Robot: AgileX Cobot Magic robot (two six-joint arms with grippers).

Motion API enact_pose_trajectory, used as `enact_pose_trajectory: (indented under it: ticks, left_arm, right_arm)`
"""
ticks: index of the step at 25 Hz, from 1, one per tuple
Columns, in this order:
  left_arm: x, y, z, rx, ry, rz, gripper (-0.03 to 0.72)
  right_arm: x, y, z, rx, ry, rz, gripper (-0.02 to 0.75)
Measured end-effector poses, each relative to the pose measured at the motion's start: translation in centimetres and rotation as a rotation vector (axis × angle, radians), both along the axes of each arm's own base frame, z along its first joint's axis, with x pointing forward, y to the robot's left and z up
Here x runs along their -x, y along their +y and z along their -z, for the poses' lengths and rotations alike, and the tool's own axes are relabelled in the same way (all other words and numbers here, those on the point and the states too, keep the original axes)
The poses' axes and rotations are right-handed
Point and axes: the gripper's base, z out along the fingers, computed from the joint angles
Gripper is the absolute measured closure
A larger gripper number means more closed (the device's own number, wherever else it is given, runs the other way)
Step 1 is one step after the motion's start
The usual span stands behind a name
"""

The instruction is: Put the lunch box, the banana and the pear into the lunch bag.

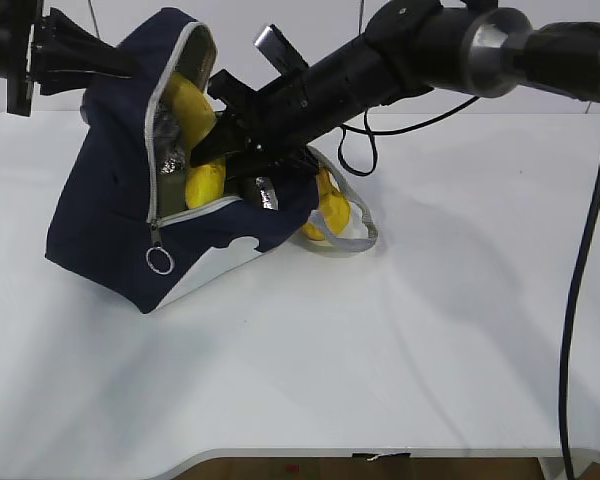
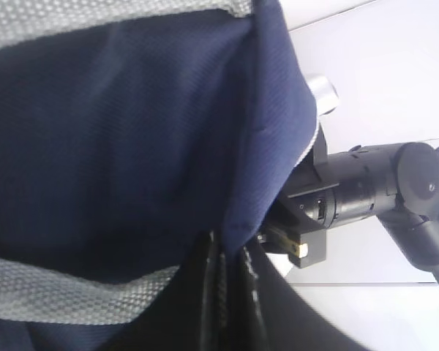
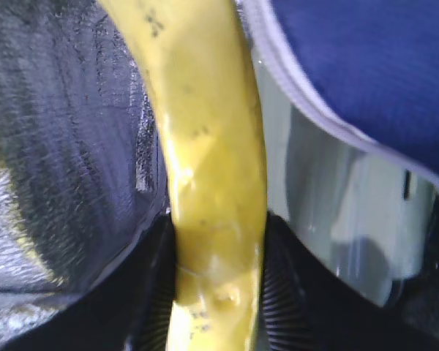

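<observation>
The bag (image 1: 105, 215) lies tipped on the white surface (image 1: 310, 370), its mouth facing right and its grey zip edge running down to a ring pull (image 1: 159, 261) at the lower front. At the bag's upper left corner the left gripper (image 1: 120, 62) pinches the navy fabric and holds that corner raised; in the left wrist view its jaws (image 2: 223, 292) are clenched on the cloth, with grey webbing (image 2: 73, 292) crossing just beside them and the dark fabric filling most of the frame. Inside the mouth the silver lining (image 1: 168, 135) shows, and against it the banana (image 1: 192, 108) stands partly inside the bag, its yellow length reaching down into the opening. The right gripper (image 1: 212, 145) reaches in from the upper right and grasps the banana: in the right wrist view the fruit (image 3: 208, 190) runs straight between the two ribbed pads (image 3: 285, 292), lining on its left and the bag's blue rim (image 3: 366, 66) on its right. A pale, glassy wall beneath that rim could be the lunch box, but I cannot tell. At the bag's right edge, beside a grey handle loop (image 1: 355, 235), another yellow shape (image 1: 330, 205) sits partly hidden; whether it is the pear I cannot tell.
</observation>
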Motion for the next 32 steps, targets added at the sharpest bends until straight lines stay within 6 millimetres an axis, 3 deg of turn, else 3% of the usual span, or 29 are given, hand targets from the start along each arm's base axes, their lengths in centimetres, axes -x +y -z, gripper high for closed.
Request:
enact_pose_trajectory:
  ticks: [7,13,18,24,28,32]
  left_arm:
    - [0.0,0.0,0.0,0.0,0.0,0.0,0.673]
    - [0.0,0.0,0.0,-0.006,0.0,0.002,0.673]
    - [0.0,0.4,0.5,-0.059,-0.003,0.0,0.673]
    - [-0.3,3.2,1.1,-0.148,-0.008,-0.069,0.673]
    - [-0.3,5.8,1.7,-0.225,0.006,-0.118,0.673]
    - [0.0,8.0,2.4,-0.306,0.052,-0.151,0.673]
  right_arm:
    - [-0.2,0.1,0.2,0.035,-0.042,0.007,0.426]
    - [0.0,0.0,0.3,0.049,-0.042,-0.009,0.211]
    - [0.6,0.0,0.1,0.058,-0.018,-0.088,0.172]
    - [0.7,-0.8,-2.5,0.175,-0.108,-0.209,0.17]
    - [0.2,-1.4,-4.1,0.274,-0.173,-0.202,0.17]
    - [-0.2,-2.4,-4.1,0.408,-0.198,-0.164,0.17]
